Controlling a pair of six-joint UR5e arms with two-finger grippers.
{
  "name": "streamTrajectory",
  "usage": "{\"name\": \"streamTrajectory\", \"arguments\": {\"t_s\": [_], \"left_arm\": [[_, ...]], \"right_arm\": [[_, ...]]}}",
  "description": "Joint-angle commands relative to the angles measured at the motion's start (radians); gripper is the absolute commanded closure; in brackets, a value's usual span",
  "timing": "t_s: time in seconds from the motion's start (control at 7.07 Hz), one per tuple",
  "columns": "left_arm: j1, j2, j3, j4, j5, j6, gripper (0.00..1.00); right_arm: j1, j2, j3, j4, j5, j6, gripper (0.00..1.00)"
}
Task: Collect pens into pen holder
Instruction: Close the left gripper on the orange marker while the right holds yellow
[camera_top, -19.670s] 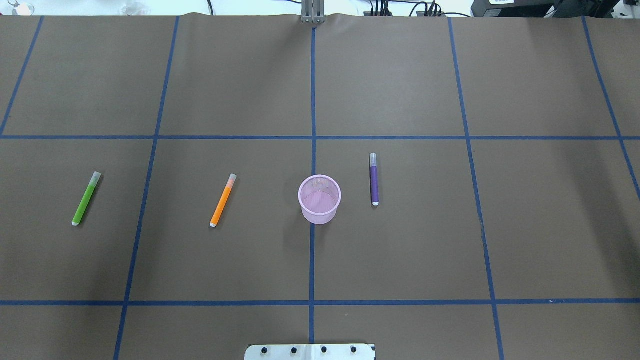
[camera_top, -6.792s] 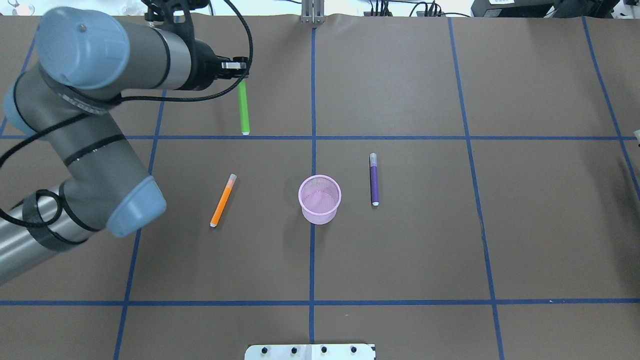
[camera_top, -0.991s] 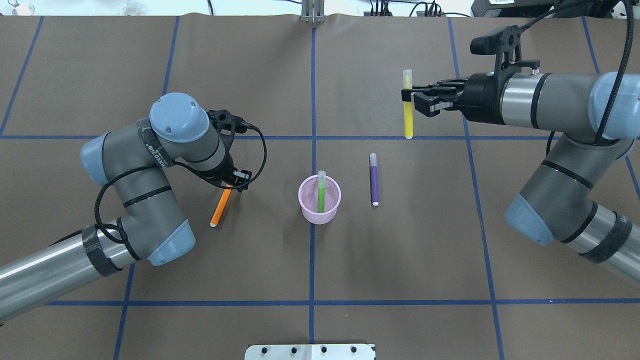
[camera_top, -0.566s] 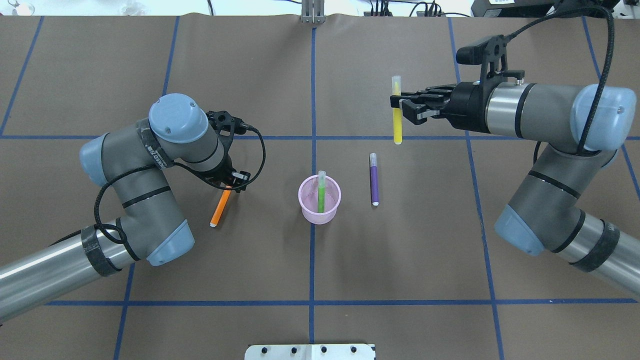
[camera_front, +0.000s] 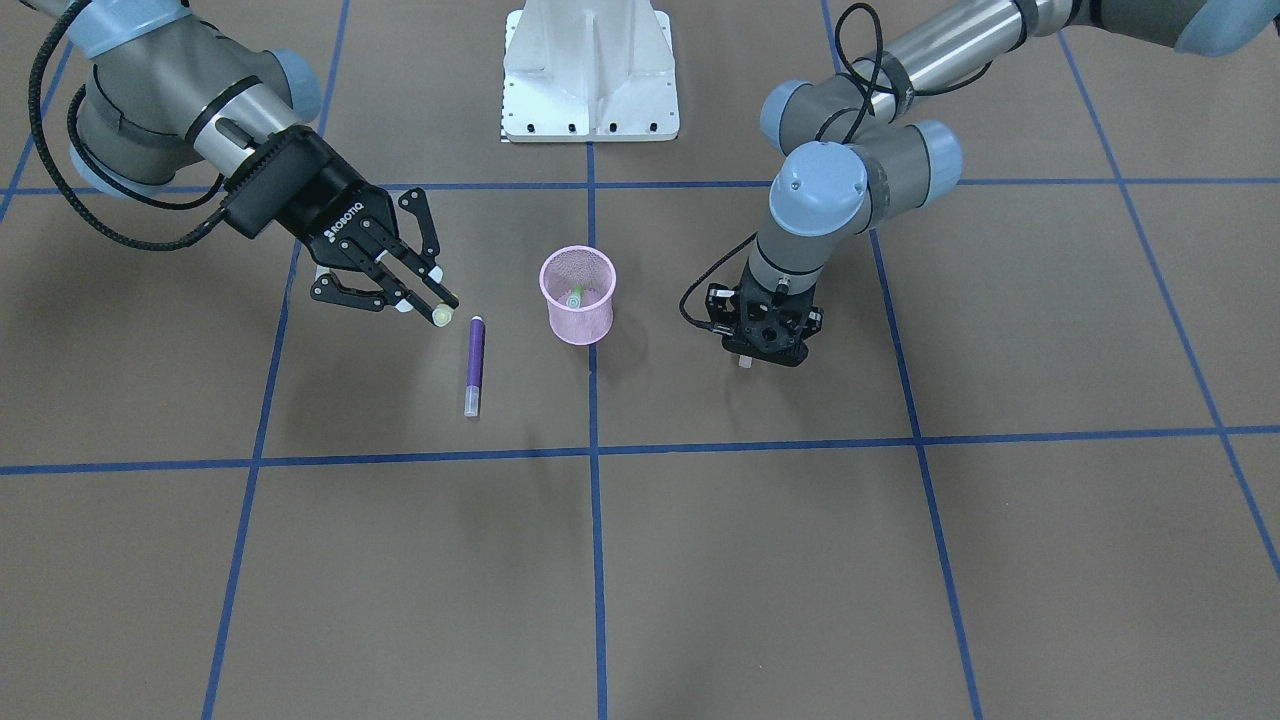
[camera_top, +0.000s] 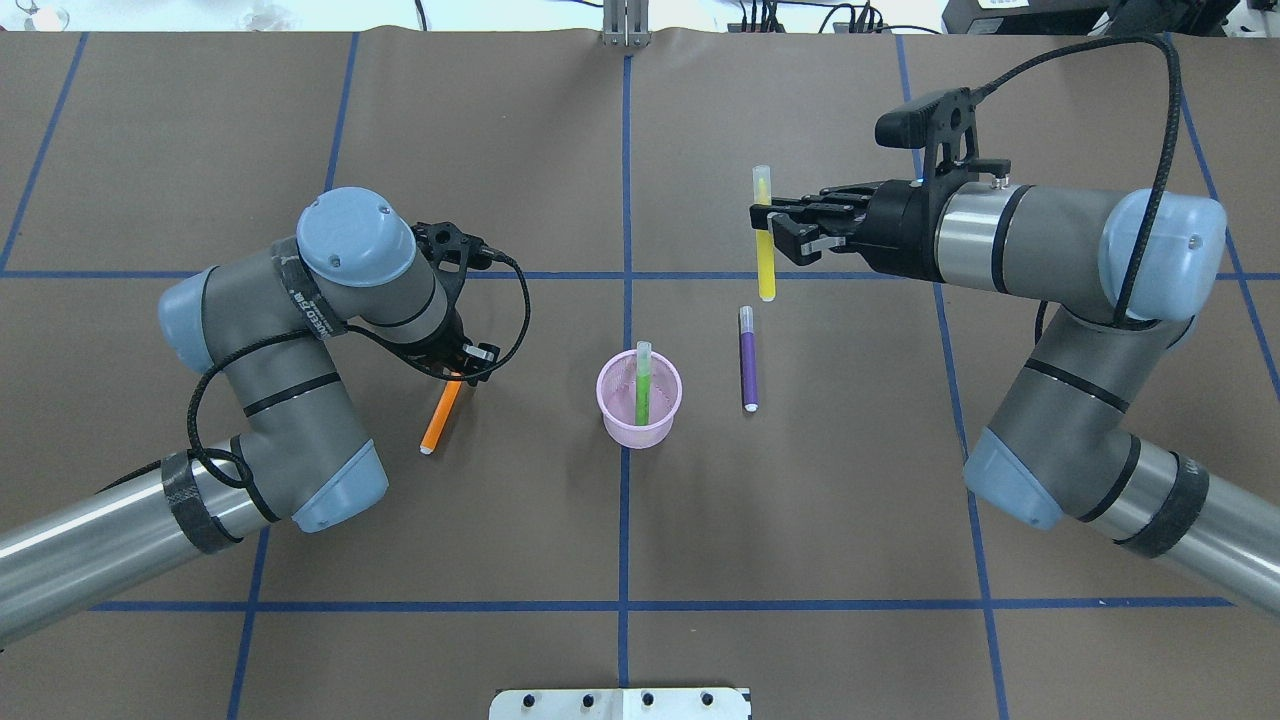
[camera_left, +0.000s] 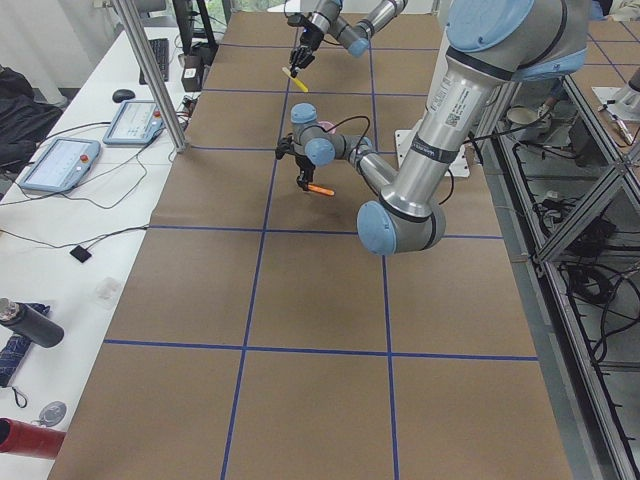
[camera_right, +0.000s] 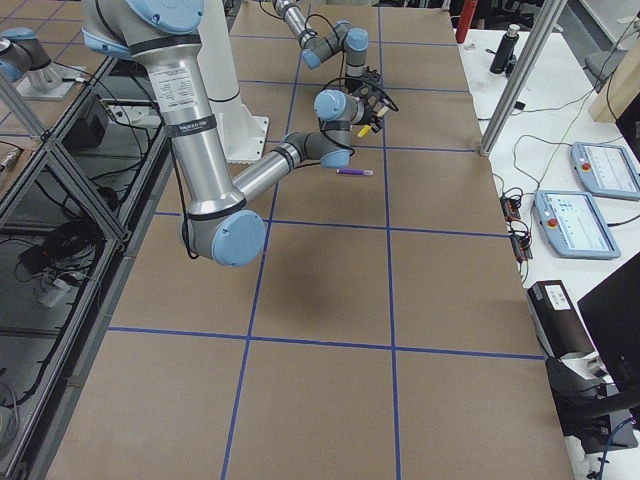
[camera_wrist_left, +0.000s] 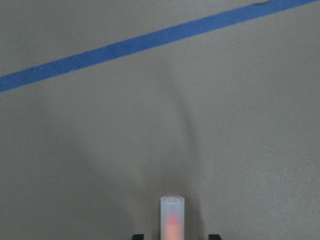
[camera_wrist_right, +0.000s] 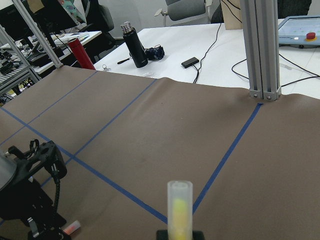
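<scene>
Surface: flat table covered in brown paper (camera_top: 800, 500), filling the overhead view.
Markings: blue tape lines (camera_top: 624, 520), forming a grid.
Centre: small pink wire-mesh cylindrical pen holder (camera_top: 640, 436), upright on the middle vertical line.
Right of centre: short purple marker pen (camera_top: 747, 360), flat, near the holder, not touching.
Left of centre: short orange marker pen (camera_top: 438, 420), slanted.
Bottom edge: white metal base plate (camera_top: 620, 703).

**Pens around the pen holder**

The pen holder (camera_top: 640, 432) stands near the middle of the table (camera_top: 800, 520), and the standing pen (camera_top: 642, 385) is inside it. Near the holder on its right, the right-hand pen (camera_top: 747, 360) lies flat. Beyond that pen, off the table, the held pen (camera_top: 765, 255) is gripped in the right pincer (camera_top: 765, 222). Left of the holder lies the left-hand pen (camera_top: 438, 420), its far end between the parted fingers of the left pincer (camera_top: 462, 370).
</scene>
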Motion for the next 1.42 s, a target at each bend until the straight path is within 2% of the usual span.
{"name": "streamTrajectory", "arguments": {"t_s": [0.0,1.27], "left_arm": [[0.002,0.002,0.001,0.002,0.001,0.000,0.52],[0.009,-0.005,0.001,0.005,0.000,-0.002,0.58]], "right_arm": [[-0.009,0.010,-0.004,-0.004,-0.001,0.000,1.00],[-0.015,0.016,-0.005,-0.005,-0.001,0.009,1.00]]}}
